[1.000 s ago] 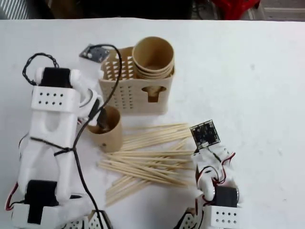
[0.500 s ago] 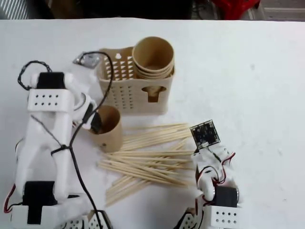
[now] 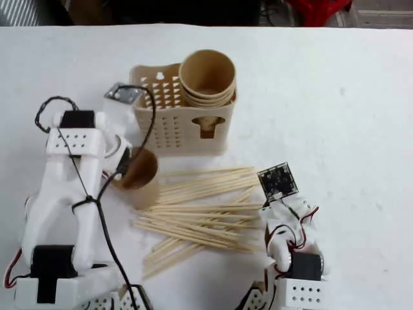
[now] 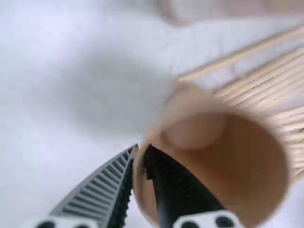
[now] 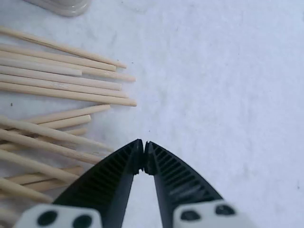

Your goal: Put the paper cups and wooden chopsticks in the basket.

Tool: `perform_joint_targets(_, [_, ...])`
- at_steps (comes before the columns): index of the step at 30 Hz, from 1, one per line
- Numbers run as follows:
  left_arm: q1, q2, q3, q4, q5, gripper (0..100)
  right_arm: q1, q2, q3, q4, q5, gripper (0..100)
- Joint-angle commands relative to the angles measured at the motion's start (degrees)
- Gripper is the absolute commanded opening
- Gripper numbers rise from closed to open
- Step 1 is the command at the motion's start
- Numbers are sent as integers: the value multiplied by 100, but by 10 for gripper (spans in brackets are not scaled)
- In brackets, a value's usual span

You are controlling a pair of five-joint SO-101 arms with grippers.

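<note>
Grips a tilted cup (image 3: 137,169) by its rim with the left hand (image 4: 142,152), one finger inside and one outside, just near-left of the basket (image 3: 174,129). Stack of cups (image 3: 208,77) in the basket's right end. Right hand (image 5: 143,156) pinched together, empty, just right of chopsticks (image 3: 200,213) strewn on the desk (image 3: 335,116).

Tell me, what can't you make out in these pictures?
High view: the floor of the basket, covered by the stacked cups and its walls.
High view: how many chopsticks there are; they overlap in a pile.
Left wrist view: the pale shape beyond the paper cup held by the left hand, blurred and cut by the edge.
Right wrist view: the chopsticks' far ends, past the frame edge.
</note>
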Motion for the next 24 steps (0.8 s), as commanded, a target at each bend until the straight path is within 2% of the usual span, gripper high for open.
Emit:
perform_joint_targets(1, [-22, -259, -905, 475, -18, 23, -31, -57, 35, -127, 44, 18])
perform_joint_targets(8, [-66, -259, -2998, 1697, -18, 23, -31, -57, 35, -127, 44, 18])
perform_joint_targets(14, [-75, -268, -3367, 1714, -18, 23, -31, -57, 35, -127, 44, 18])
perform_joint_targets(24, [233, -629, -5802, 1732, 527, 23, -31, -57, 35, -127, 44, 18])
